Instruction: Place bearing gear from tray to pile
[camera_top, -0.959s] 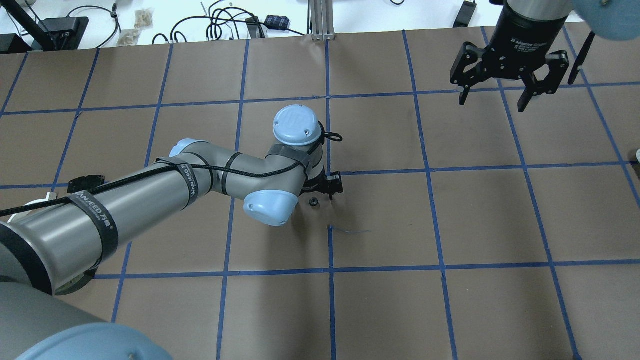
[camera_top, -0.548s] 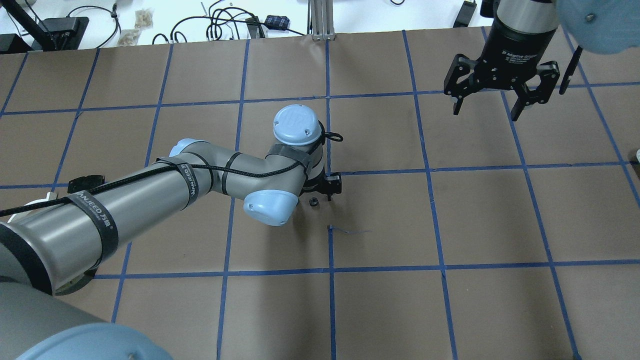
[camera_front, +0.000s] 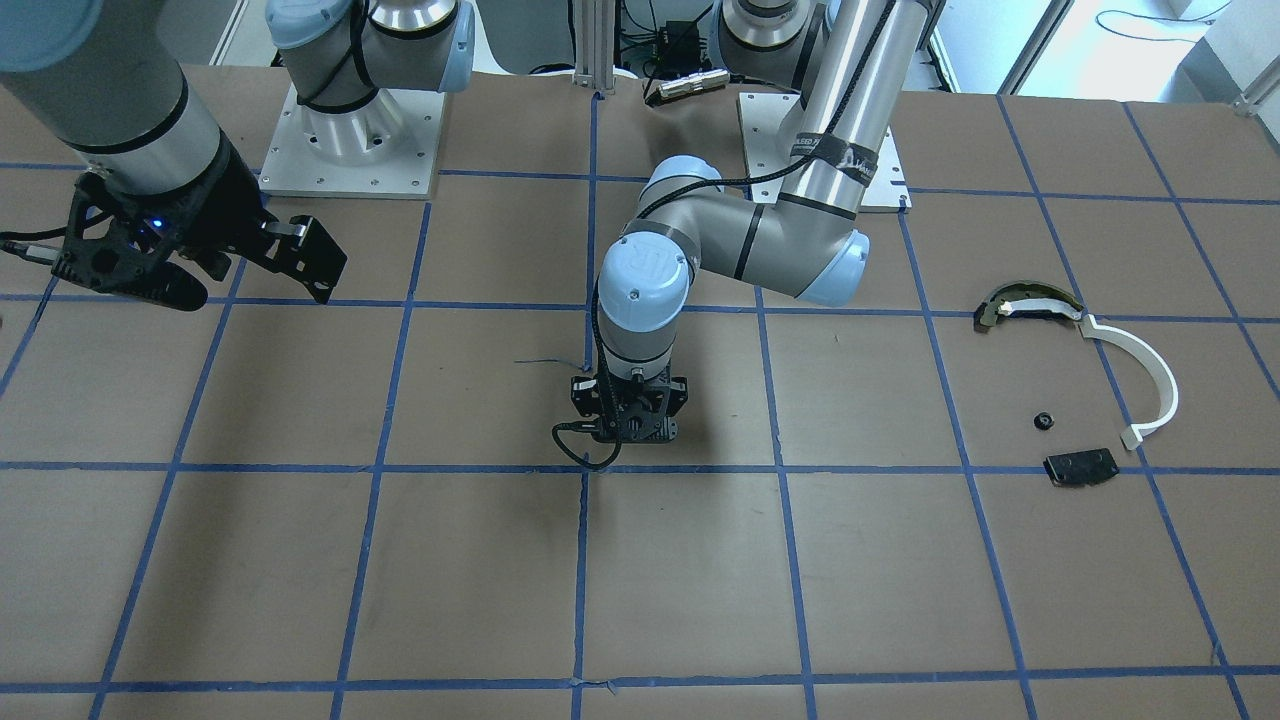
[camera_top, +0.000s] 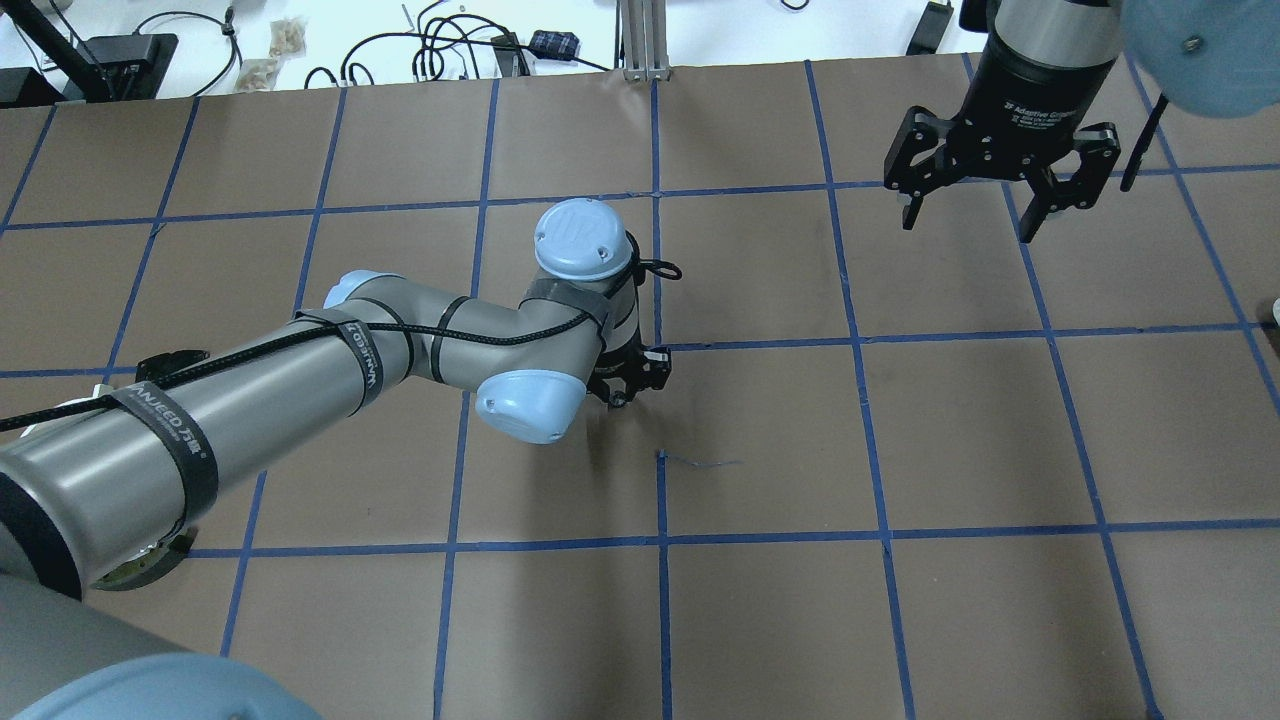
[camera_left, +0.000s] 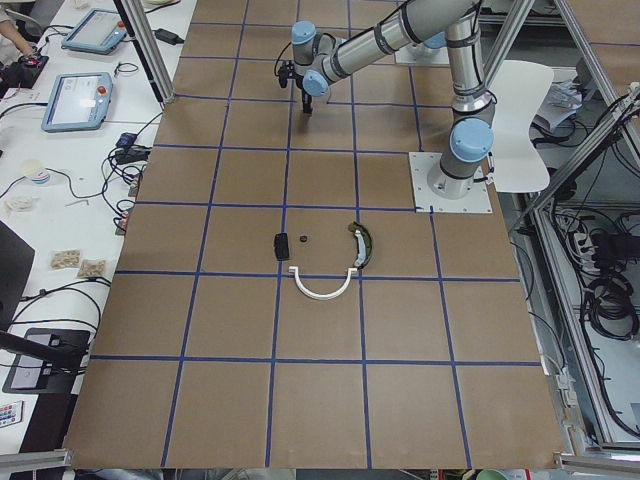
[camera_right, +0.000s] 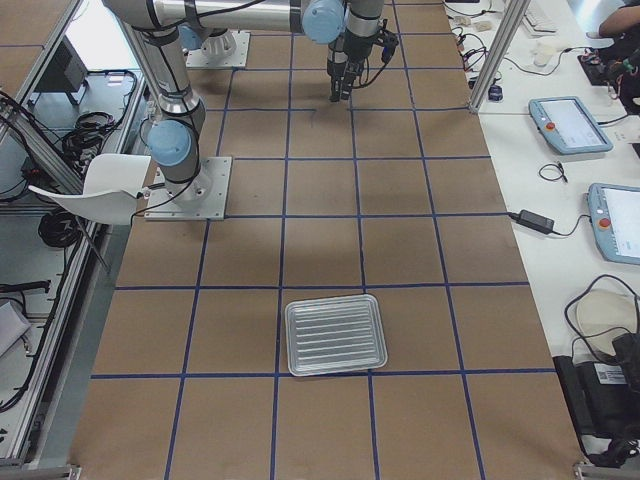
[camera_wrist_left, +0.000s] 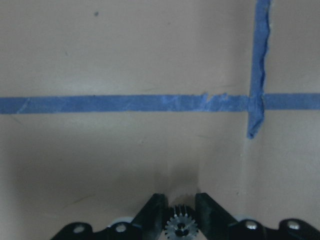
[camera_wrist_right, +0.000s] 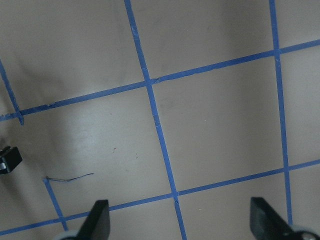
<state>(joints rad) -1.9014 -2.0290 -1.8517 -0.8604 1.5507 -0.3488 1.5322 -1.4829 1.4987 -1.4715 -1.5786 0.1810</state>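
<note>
Gear (camera_wrist_left: 180, 228) clamped between the fingers of left gripper (camera_top: 624, 390), low at mid-table (camera_top: 900, 450), bore axis upright, toothed rim level. Half a second ago lying loose just beside those fingers. Right gripper (camera_top: 965, 228) spread wide, holding nothing.

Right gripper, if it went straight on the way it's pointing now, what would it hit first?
Probably just the table. The right gripper points down, and its wrist camera shows only bare brown paper and blue tape lines between its open fingers. How high it hangs is unclear.
</note>
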